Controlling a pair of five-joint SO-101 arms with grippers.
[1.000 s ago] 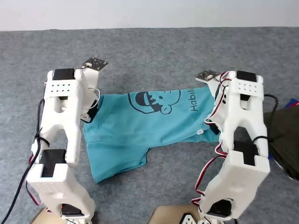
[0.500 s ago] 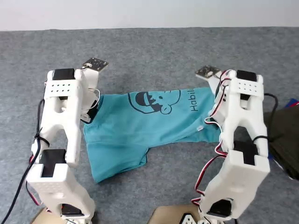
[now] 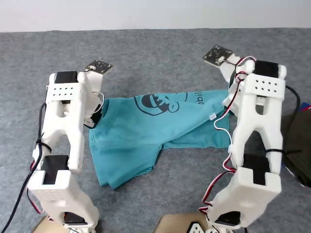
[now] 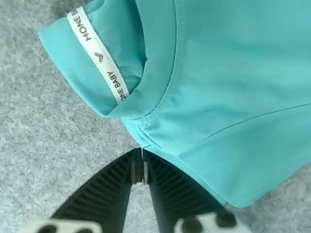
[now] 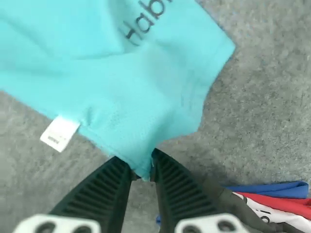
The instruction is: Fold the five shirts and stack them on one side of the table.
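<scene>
A teal shirt with a dark print lies spread on the grey table between the two arms. My left gripper is shut on the shirt's edge just beside the collar with its white label. In the high view this arm stands at the shirt's left end. My right gripper is shut on the shirt's hem near a small white tag. It holds that end raised at the right, so a diagonal fold runs across the cloth.
A dark olive garment lies at the table's right edge, with red and blue cloth beside it. Brown cardboard shows at the front edge between the arm bases. Bare grey table stretches behind the shirt.
My right arm has lifted and swung toward the far side, pulling the shirt's right end up and creasing it; the lower flap hardly moved. The left arm has kept still.
</scene>
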